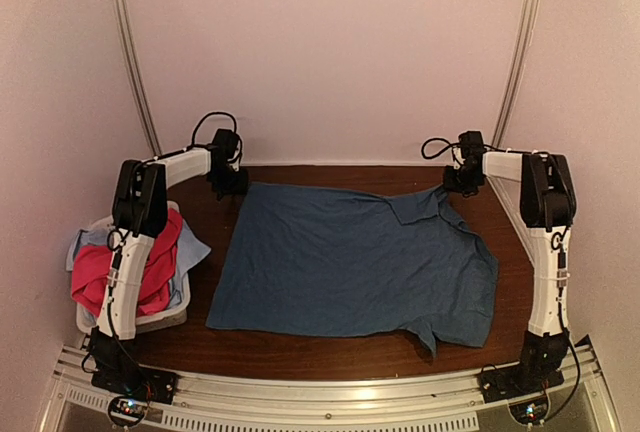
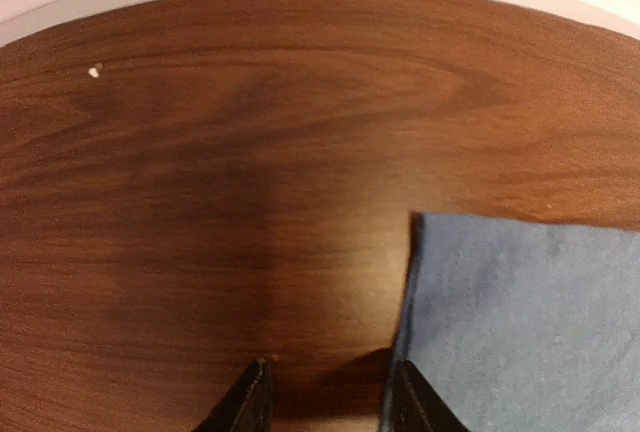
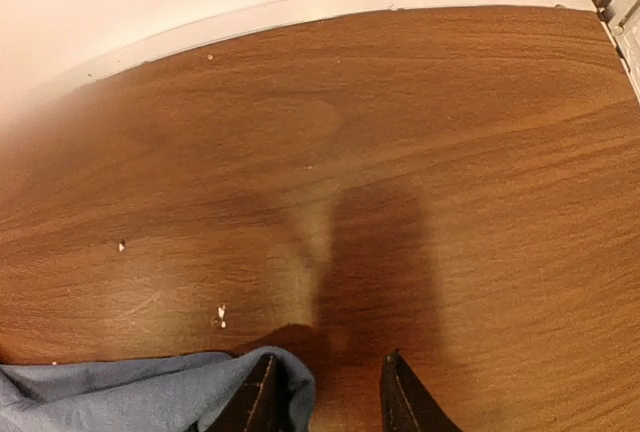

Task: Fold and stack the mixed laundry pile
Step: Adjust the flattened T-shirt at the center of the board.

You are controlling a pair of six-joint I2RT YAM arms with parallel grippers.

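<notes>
Top external view: the dark blue T-shirt (image 1: 350, 262) lies spread flat on the worktop (image 1: 300, 350); we give all positions relative to it.
Left tool (image 2: 325, 410): at the T-shirt's far left corner, jaws apart over bare worktop. The cloth edge touches one finger (image 2: 415, 407), and nothing is gripped.
Right tool (image 3: 325, 404): at the T-shirt's far right corner, jaws apart. A rolled cloth edge lies partly between them and is not yet pinched.
Step in hand: we judge it to be seizing both far corners for the first fold.
Method: we would move the left tool toward the cloth until the corner sits between the jaws. We would then close both tools firmly, lift them together, and carry the far edge evenly toward the near edge to avoid skew.
Rest of pile: the magenta-pink shirt (image 1: 160, 252) and the pale light-blue cloth (image 1: 192, 247) sit in the white basket (image 1: 160, 318), left of the T-shirt.
</notes>
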